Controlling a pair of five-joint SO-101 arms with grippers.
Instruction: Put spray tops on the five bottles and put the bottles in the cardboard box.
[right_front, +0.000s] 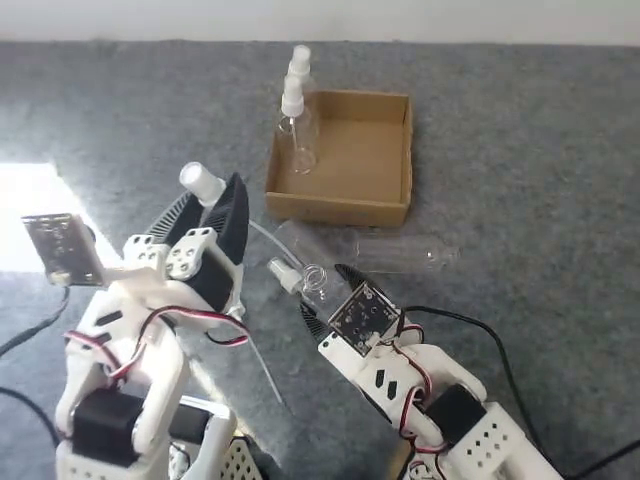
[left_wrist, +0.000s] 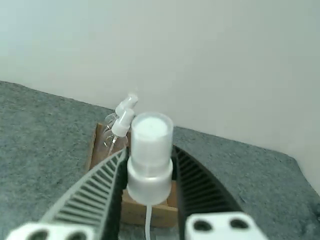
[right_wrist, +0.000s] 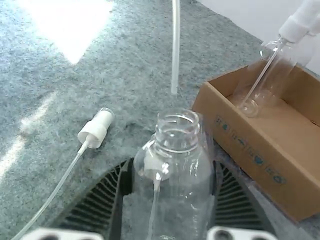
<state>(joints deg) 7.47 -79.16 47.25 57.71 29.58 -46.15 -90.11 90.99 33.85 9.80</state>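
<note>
We see bright, even light; a glaring sun patch whitens the mat beside the jaws of the left gripper.

Two capped clear bottles stand in a corner of the cardboard box; an uncapped bottle and a white spray top are each held clamped nearby.

The uncapped bottle — like the spray top's tube — is cut off at its view's edge.
</note>
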